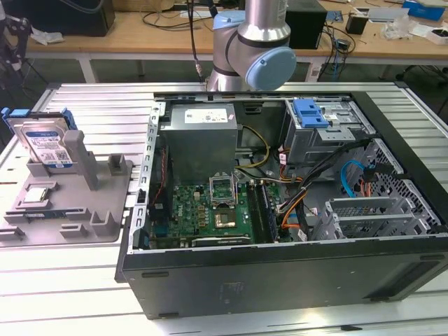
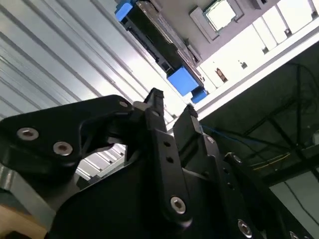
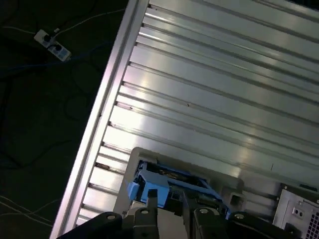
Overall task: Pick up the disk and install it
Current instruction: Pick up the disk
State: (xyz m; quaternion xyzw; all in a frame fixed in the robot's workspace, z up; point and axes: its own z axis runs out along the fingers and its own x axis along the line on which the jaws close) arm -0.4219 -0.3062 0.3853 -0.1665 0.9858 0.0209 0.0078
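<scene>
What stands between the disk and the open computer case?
In the exterior view, a grey upright post stands between the disk and the case.

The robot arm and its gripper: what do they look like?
The arm is a silvery metal tube with rounded light-blue joint caps, and a dark cable hangs beside it. The gripper is matte black, built of angular linked bars dotted with silver screw heads.

I work in a robotics lab given over to computer hardware: a slotted aluminium table [image 1: 84,105] carries an opened computer case [image 1: 280,280] and a grey moulded fixture [image 1: 105,224] with the disk [image 1: 47,143] standing in it. Behind it run long wooden benches [image 1: 105,31] strewn with cables [image 1: 168,17], and a power strip [image 3: 52,42] lies on the dark floor [image 3: 30,124].
</scene>
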